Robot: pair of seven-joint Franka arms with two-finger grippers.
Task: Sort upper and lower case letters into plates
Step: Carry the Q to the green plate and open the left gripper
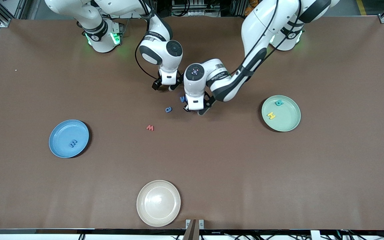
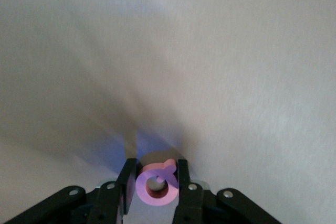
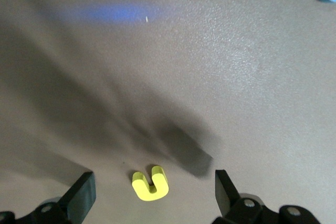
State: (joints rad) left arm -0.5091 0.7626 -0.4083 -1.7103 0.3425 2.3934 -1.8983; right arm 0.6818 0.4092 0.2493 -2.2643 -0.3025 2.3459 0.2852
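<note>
a: what's hard to see?
b: the left gripper (image 2: pixel 155 188) hides its pink letter (image 2: pixel 156 186) in the front view; its fingers (image 2: pixel 183 184) pinch it low at mid-desk.
a: and the right gripper (image 3: pixel 152 192)?
b: fingers spread over a yellow letter (image 3: pixel 150 183) lying on the brown desk (image 1: pixel 278 186).
a: plates?
b: blue plate (image 1: pixel 58 146) holds one letter, mint plate (image 1: pixel 290 125) two.

Even overhead light, soft shadows, washed-out wrist view
</note>
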